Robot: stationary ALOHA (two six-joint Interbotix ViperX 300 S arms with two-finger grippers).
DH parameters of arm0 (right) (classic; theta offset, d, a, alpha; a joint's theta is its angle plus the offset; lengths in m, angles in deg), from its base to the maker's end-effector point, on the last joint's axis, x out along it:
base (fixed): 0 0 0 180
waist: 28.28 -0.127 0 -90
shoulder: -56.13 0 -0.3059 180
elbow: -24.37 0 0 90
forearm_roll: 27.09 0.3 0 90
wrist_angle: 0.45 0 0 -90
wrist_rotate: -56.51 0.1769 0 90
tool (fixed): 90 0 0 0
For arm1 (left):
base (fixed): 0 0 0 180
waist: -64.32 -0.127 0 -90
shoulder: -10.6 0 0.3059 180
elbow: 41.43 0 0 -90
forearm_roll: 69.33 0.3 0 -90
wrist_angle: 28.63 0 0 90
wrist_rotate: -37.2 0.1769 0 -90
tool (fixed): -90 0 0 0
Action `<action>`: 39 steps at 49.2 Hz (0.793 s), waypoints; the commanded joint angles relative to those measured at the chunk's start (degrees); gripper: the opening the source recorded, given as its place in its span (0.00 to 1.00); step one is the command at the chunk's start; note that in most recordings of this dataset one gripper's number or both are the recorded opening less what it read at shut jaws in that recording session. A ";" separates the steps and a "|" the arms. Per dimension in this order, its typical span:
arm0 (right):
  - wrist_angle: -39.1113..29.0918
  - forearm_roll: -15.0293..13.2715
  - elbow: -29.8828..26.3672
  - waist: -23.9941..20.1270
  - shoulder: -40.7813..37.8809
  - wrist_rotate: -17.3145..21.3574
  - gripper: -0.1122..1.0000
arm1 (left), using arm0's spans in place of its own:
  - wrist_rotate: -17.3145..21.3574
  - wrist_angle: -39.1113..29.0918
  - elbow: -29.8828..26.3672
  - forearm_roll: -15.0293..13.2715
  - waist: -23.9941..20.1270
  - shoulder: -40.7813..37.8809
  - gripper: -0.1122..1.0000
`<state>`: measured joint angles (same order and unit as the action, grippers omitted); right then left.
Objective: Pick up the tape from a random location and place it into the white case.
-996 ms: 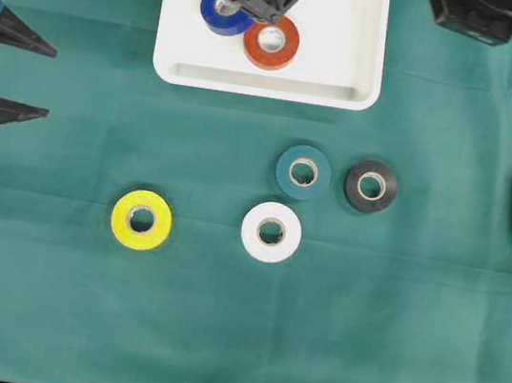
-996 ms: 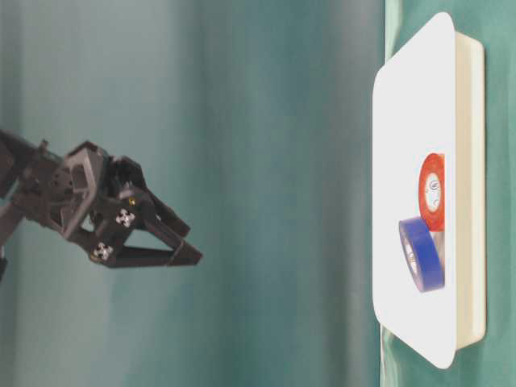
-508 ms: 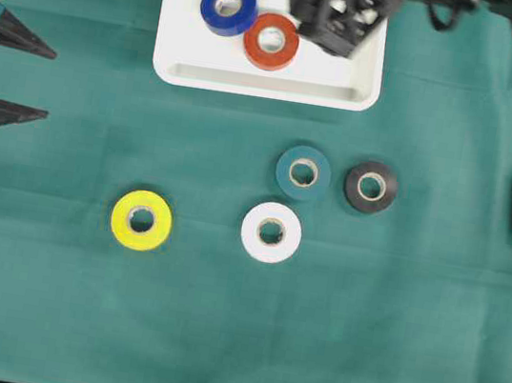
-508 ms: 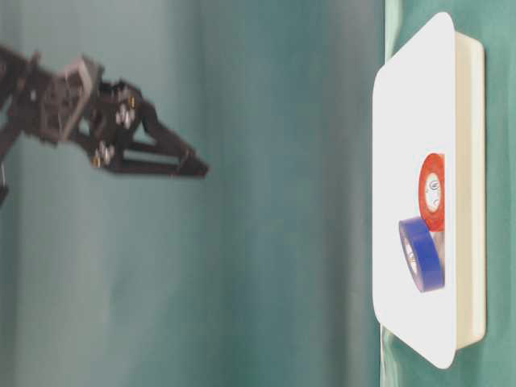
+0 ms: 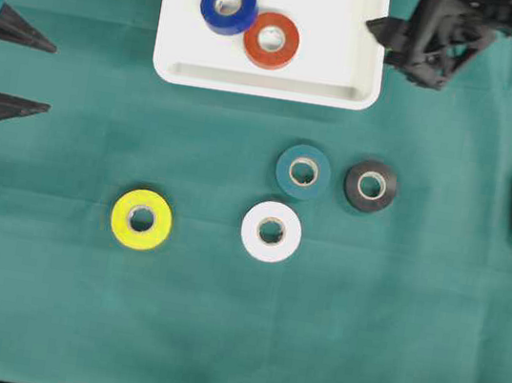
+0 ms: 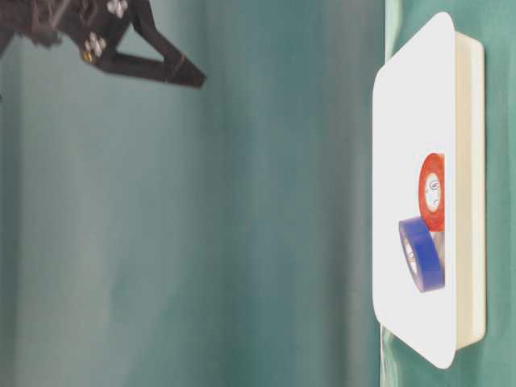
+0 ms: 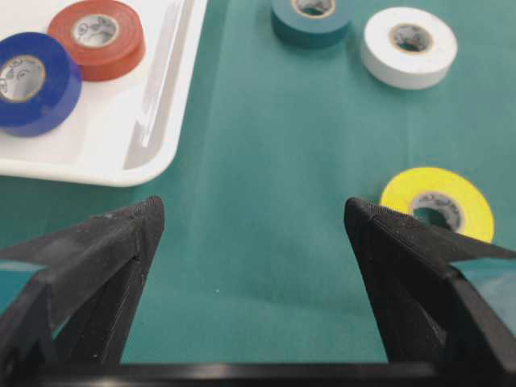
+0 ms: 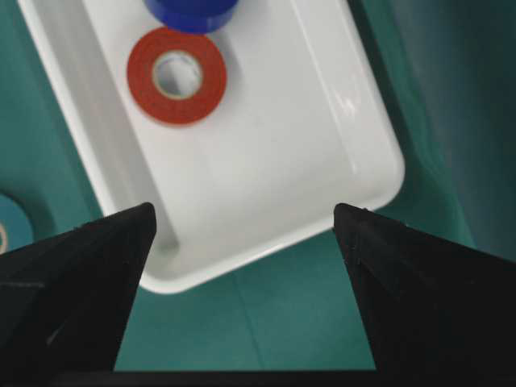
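Overhead exterior: green cloth (image 5: 406, 349) covers the table. White case (image 5: 357, 33) at the top edge holds a blue roll (image 5: 229, 6) touching a red roll (image 5: 271, 41). Right gripper (image 5: 385, 36) just beside the case's right rim, jaws spread, empty. Left gripper (image 5: 49, 79) well left of the case, jaws apart, empty. Below the case: teal roll (image 5: 302, 171), black roll (image 5: 370, 186), white roll (image 5: 271, 232), yellow roll (image 5: 141, 220). Core print on the rolls too small to read.
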<state>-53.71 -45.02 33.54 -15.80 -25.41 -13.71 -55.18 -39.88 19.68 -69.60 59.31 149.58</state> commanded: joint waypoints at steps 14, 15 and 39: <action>2.81 0.88 1.58 -0.70 2.55 0.09 0.90 | 0.18 0.53 -0.62 -0.09 -0.18 -0.53 0.98; 2.90 1.05 1.58 -0.97 2.46 0.09 0.90 | 0.18 0.53 -0.62 -0.09 -0.18 -0.53 0.98; 5.36 2.29 2.64 -18.37 2.37 2.81 0.89 | 0.18 0.62 -0.62 -0.09 -0.18 -0.44 0.98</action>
<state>-48.70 -42.56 36.61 -32.68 -23.39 -11.34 -55.09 -39.79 19.77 -69.60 59.31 149.58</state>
